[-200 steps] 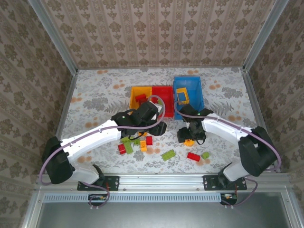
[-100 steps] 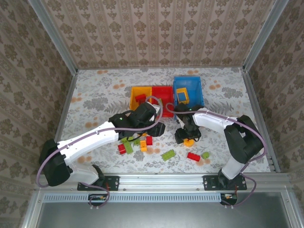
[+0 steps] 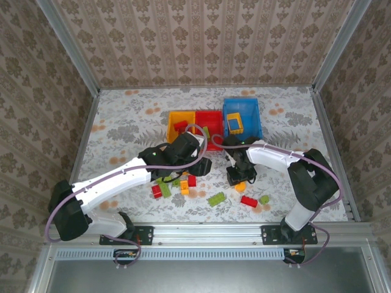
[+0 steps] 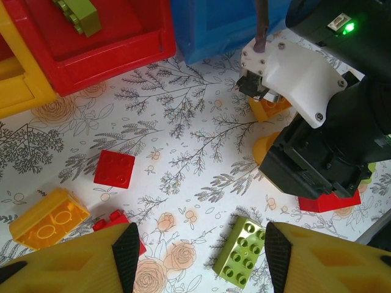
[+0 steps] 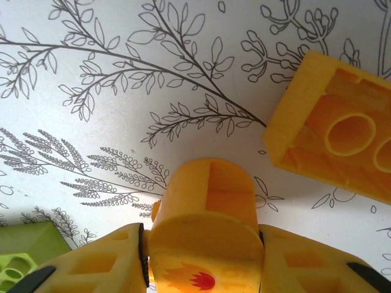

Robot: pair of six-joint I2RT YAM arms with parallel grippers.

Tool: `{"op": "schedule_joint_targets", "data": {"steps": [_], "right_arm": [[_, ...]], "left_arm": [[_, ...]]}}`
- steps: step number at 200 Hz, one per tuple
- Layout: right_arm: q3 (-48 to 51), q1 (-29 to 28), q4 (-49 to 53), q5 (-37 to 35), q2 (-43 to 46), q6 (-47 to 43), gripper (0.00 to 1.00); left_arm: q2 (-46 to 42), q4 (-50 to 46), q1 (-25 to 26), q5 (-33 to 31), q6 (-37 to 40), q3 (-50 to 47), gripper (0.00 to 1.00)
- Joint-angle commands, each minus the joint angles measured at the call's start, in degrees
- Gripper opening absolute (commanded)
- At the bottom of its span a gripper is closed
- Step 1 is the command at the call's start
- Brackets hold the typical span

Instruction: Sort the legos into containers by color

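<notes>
One rounded yellow-orange brick (image 5: pixel 208 201), red flame print, clamped in right pincer (image 5: pixel 203 259)

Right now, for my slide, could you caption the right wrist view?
Right fingers pinch a rounded yellow-orange brick; a second yellow-orange brick lies on the floral table nearby.

Showing smooth, glossy plastic on the legos (image 4: pixel 114 168) and containers (image 4: pixel 107 60), all lying on a matt, flower-printed table covering (image 4: pixel 183 125).
</notes>
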State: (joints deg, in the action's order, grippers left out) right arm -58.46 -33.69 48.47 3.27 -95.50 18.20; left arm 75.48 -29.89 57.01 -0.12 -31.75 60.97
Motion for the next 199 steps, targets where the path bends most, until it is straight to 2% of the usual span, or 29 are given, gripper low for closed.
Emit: {"op": "schedule_joint_targets", "data": {"steps": [1, 31, 51, 95, 135, 144, 162, 182, 199], "right_arm": [[-0.36, -0.15, 0.14, -3.83, 2.05, 1.53, 0.34], [-3.73, 3.11, 0.25, -4.72, 8.47, 3.77, 0.31], [-7.37, 6.76, -1.46, -4.03, 9.3, 4.97, 0.31], [-16.48, 13.26, -8.65, -0.98, 0.87, 8.31, 0.3], [-22.08, 16.71, -12.46, 2.26, -8.33, 11.5, 0.3], [-23.24, 16.84, -12.29, 3.02, -10.17, 11.62, 0.32], [-24.79, 16.82, -11.24, 3.37, -12.52, 11.8, 0.43], [-24.2, 16.85, -11.49, 2.49, -11.84, 11.9, 0.55], [-24.04, 16.89, -11.27, 1.71, -10.37, 11.31, 0.61]], "left_arm": [[-1.25, 0.8, 0.14, 0.14, -0.85, 0.72, 0.59], [-1.74, 0.71, 0.12, -0.95, -0.88, 4.34, 0.59], [-0.73, 0.75, 0.23, -1.13, 0.06, 7.94, 0.59], [5.38, -1.37, 1.8, -1.96, 4.76, 17.49, 0.59], [12.93, -7.37, 4.9, -6.18, 9.28, 25.5, 0.59], [13.74, -7.77, 5.41, -6.48, 9.51, 26.19, 0.59], [14.19, -7.73, 5.83, -6.74, 8.96, 26.01, 0.59], [13.82, -8.27, 5.92, -7.41, 8.3, 25.0, 0.59], [12.96, -9.29, 5.76, -8.68, 6.95, 23.64, 0.59]]}}
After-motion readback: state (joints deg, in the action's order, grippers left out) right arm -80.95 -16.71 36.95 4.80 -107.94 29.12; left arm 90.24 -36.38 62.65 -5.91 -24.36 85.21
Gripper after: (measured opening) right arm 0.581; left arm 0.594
